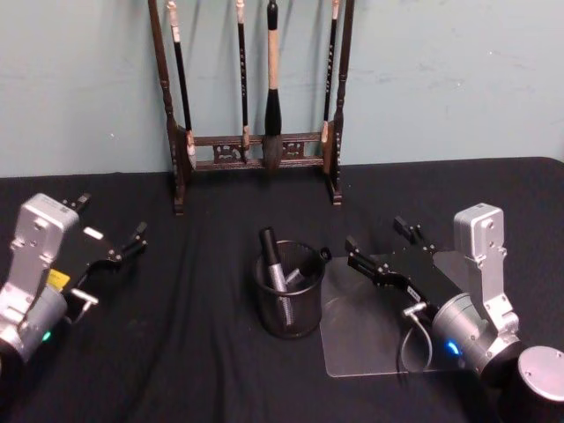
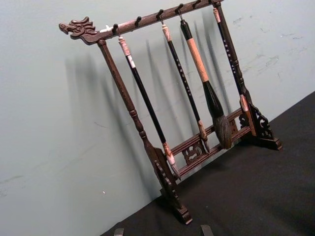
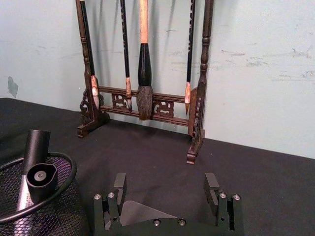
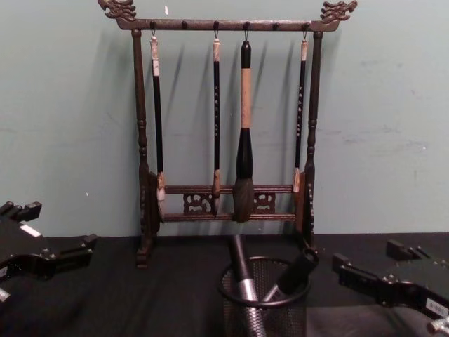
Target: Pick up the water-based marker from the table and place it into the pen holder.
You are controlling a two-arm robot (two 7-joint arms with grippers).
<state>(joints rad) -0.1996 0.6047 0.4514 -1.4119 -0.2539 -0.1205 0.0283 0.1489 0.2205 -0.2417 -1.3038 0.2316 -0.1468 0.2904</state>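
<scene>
Marker [image 1: 275, 260] stands tilted inside the pen holder [image 1: 288, 315] at mid-desk [image 1: 176, 352], beside a second pen, so placement looks complete. Right hand [image 1: 381, 249] sits just right of the holder, fingers apart and empty; left hand [image 1: 110, 231] is parked well to the left, also apart and empty. Next move, judged: none, the right arm is already clear of the rim.

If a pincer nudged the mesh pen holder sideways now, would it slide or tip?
Probably slide: the pen holder is a squat wire-mesh cup, likely light, on the flat black table. Tipping seems possible, since the markers lean against its rim, well above it. The mesh looks stiff enough to keep its shape.
</scene>
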